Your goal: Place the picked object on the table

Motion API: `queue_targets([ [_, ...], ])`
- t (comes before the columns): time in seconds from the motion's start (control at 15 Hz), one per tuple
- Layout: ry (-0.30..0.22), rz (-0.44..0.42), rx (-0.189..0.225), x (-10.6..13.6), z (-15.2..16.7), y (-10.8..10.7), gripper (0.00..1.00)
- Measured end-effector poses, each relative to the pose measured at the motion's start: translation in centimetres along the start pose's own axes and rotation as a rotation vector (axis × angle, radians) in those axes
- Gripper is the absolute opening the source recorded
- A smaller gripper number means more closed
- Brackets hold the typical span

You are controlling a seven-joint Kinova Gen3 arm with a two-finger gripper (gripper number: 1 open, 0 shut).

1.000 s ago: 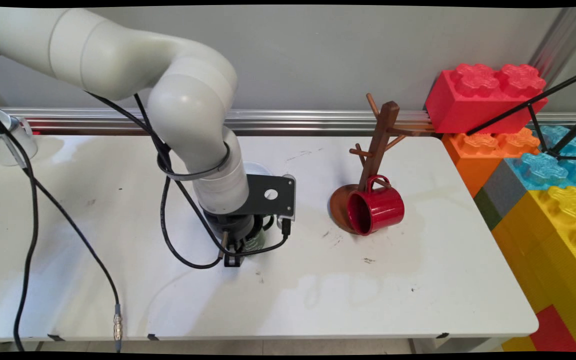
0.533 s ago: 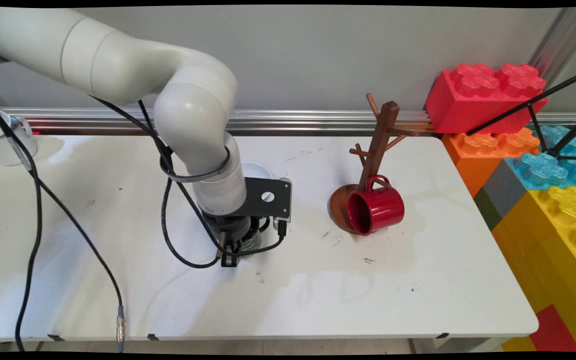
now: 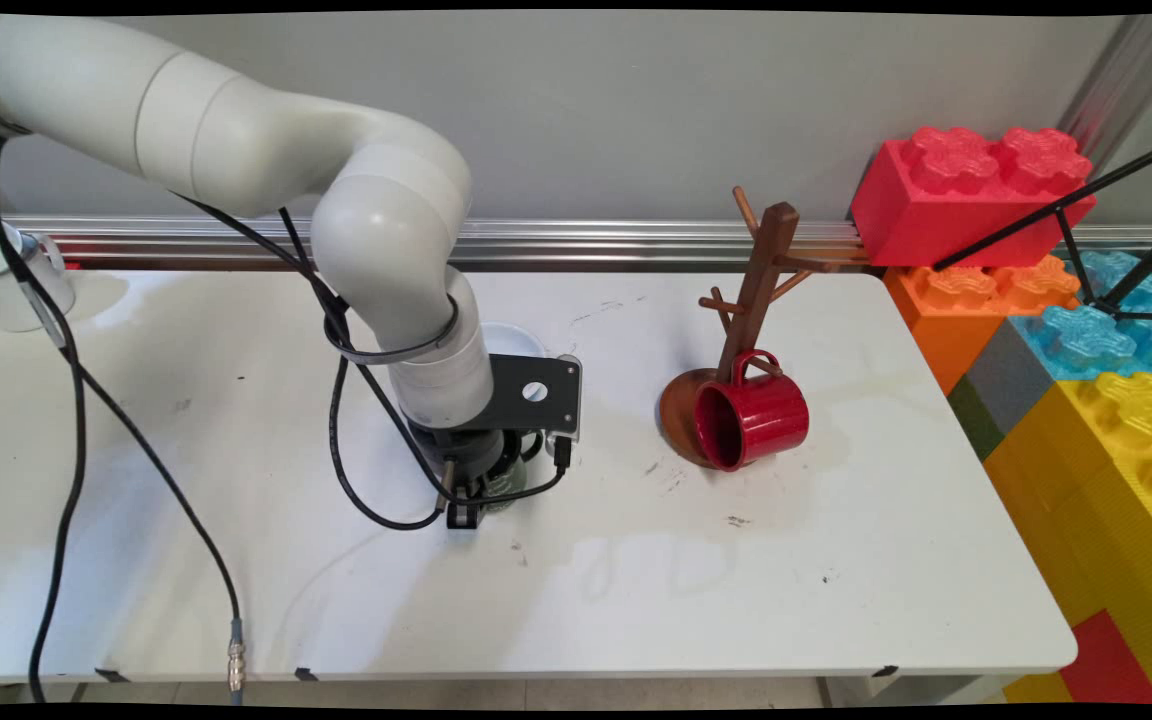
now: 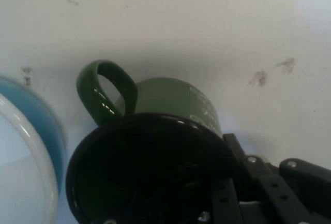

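Reaching straight down at frame centre, the tool (image 3: pixel 464 505) straddled a green mug's (image 4: pixel 155 146) rim on the table (image 3: pixel 736 600), beside a blue-and-white bowl (image 4: pixel 26 157); its grip could not be told.

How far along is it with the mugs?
Looks done: the red mug seems to hang by its handle on a low peg of the brown mug tree. In hand: the end effector is down at the green mug, beside a bowl; grip unclear. Left: the green mug is off the tree, upper pegs bare.
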Motion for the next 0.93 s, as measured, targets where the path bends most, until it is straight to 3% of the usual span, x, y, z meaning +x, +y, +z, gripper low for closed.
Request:
queue_targets([
  [0.33,0.010,0.003,0.000,-0.37,0.65,-0.47,0.00],
  [0.4,0.011,0.005,0.000,-0.43,0.74,-0.56,1.00],
  [0.93,0.026,0.016,-0.007,-0.96,0.94,-0.73,1.00],
])
